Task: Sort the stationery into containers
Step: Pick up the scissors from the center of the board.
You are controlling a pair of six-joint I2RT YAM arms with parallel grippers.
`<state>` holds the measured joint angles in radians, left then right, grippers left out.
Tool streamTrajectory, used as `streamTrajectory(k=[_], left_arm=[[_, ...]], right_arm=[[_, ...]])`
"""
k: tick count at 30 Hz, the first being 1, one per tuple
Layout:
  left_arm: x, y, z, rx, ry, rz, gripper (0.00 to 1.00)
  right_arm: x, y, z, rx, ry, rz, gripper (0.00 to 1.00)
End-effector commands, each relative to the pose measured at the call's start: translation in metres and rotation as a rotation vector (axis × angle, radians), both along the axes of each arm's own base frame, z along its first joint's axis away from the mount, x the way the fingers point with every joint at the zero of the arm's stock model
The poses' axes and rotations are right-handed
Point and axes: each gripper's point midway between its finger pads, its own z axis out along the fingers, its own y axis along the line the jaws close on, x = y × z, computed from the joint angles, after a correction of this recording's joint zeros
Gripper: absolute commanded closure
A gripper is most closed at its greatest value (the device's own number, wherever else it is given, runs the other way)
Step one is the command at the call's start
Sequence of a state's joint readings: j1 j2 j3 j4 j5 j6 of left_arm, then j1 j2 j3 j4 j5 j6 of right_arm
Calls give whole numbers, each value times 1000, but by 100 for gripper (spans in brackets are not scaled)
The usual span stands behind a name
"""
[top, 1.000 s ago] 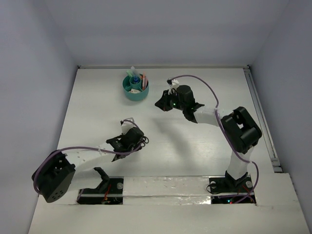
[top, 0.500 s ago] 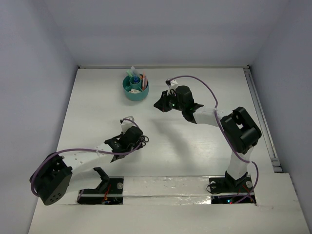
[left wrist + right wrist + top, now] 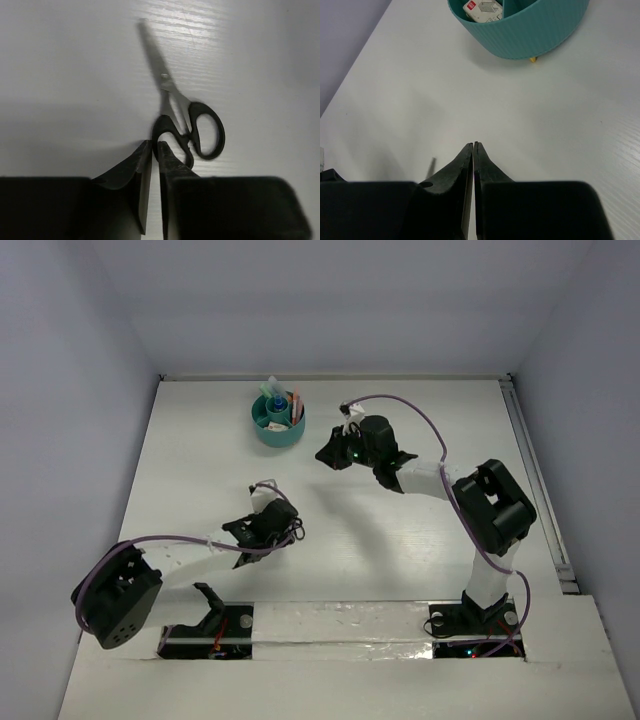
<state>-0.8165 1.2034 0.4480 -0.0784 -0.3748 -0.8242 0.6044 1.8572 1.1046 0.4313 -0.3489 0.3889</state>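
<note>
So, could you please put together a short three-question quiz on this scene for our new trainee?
1. True or false: the scissors lie on the table, outside the organiser.
2. Which wrist view shows the organiser? A) left B) right
3. Fill in: the right end effector is ___ (open/shut).
Key: 1 true; 2 B; 3 shut.

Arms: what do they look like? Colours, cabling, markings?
Left arm and right arm match: black joint housings, white links, loose purple cable. Left end effector and right end effector: black, two tapered fingers. Green light on right wrist. No legible markings.
</note>
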Motion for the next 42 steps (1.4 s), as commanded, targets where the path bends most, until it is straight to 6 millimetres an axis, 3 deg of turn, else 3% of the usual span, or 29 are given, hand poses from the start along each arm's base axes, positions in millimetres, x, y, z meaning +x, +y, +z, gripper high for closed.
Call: streamTrajectory(k=[1, 2, 5, 7, 8, 10, 13, 14, 16, 24, 27, 28, 31, 34, 38, 42], left_arm=[[0, 15, 0, 101, 17, 15, 96], [0, 13, 1, 101, 23, 2, 100], [-1, 13, 1, 103, 30, -2, 100], [0, 14, 0, 110, 31, 4, 89], [0, 14, 0, 109, 28, 7, 79], [1, 12, -1, 103, 25, 7, 78], [3, 10, 1, 88, 8, 4, 90], [4, 11, 1, 88, 1, 5, 100], [8, 15, 9, 104, -29, 17, 100], [40, 11, 78, -34, -220, 40, 100], [49, 11, 98, -102, -249, 14, 100], [52, 11, 104, -125, -255, 4, 100], [56, 5, 117, -221, -267, -53, 100], [54, -10, 126, -281, -256, -129, 100], [57, -3, 142, -276, -293, -103, 100], [77, 16, 191, -306, -410, -28, 100]], right_arm=[[2, 12, 31, 42, -54, 23, 90], [2, 12, 32, 38, -52, 25, 88], [2, 14, 27, -1, -22, 40, 70], [0, 14, 25, -16, -10, 55, 61], [-1, 14, 25, -18, -8, 58, 59], [-5, 14, 28, -16, -1, 73, 55], [-13, 17, 28, -17, 12, 100, 52], [-15, 17, 30, -16, 13, 102, 51], [-22, 20, 29, -12, 26, 114, 50], [-51, 5, 25, 0, 88, 129, 41], [-71, 0, 31, 10, 99, 158, 26], [-77, -1, 41, 27, 85, 171, 21], [-91, -6, 48, 49, 87, 197, 13], [-107, 7, 69, 107, 89, 275, 10], [-121, 33, 81, 157, 95, 368, 9], [-110, 44, 96, 188, 35, 349, 12]])
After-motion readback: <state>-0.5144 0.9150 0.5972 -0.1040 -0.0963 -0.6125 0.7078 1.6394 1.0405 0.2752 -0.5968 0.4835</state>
